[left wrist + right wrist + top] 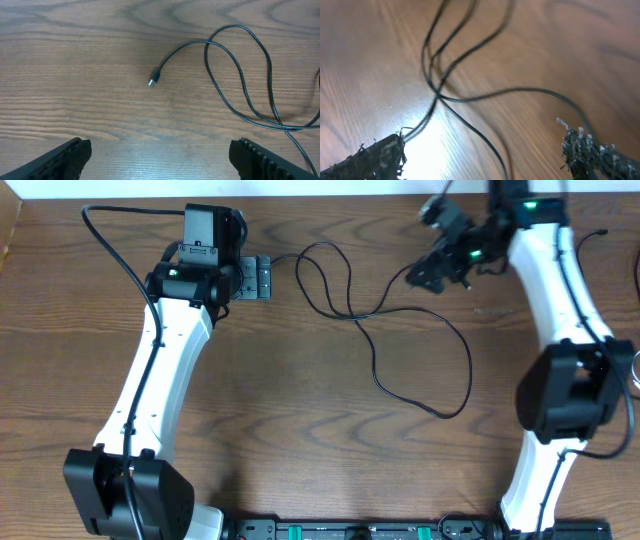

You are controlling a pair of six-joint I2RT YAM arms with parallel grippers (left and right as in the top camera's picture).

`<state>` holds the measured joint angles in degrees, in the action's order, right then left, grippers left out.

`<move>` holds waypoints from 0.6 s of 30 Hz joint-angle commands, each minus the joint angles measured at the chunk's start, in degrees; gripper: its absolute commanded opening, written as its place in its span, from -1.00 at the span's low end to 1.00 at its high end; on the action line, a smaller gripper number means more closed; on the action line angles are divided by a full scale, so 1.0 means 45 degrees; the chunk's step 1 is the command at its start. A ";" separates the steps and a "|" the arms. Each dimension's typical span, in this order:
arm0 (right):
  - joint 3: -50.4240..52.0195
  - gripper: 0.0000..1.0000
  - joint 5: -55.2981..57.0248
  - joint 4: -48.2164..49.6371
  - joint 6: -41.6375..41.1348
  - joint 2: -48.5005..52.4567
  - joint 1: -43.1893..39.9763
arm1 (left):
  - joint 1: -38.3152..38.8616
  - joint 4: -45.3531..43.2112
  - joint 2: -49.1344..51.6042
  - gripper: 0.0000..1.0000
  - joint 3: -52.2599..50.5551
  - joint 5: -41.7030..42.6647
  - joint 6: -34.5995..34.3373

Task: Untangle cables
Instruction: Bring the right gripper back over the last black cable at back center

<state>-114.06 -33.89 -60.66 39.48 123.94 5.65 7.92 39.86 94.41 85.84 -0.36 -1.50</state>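
Wide apart stood my left gripper [160, 150] near the cable [207, 60] plug [154, 80]; my right gripper [482, 142] gaped over its loops.

The left arm [155, 385] is rising from its base at the near edge and leaning toward the far side, its wrist bending so that the left gripper [258, 278] is pointing to the right. Its fingers [60, 157] are standing wide apart at the two lower corners of the wrist view. The right arm [547, 285] is reaching up the right side to the far edge, then folding inward, with the right gripper [430, 272] angling down and to the left. Its fingers [375, 157] are likewise standing wide apart, their pads looking rough and frayed.
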 commanded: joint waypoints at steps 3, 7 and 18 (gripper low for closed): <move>-0.0102 0.99 -0.0170 -0.0053 0.1443 0.1224 0.1365 | -0.0005 0.0005 0.0068 0.86 -0.0010 -0.0073 -0.0024; -0.0102 0.98 -0.0102 0.0058 0.1928 0.2259 0.2312 | -0.0005 0.0005 0.0068 0.86 -0.0010 -0.0073 -0.0024; -0.0102 0.85 0.1787 0.0670 0.1807 0.4444 0.3502 | -0.0005 0.0005 0.0068 0.86 -0.0010 -0.0073 -0.0024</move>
<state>-114.72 -29.50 -56.77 47.75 139.90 20.67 7.92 39.88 94.41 85.84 -0.34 -1.50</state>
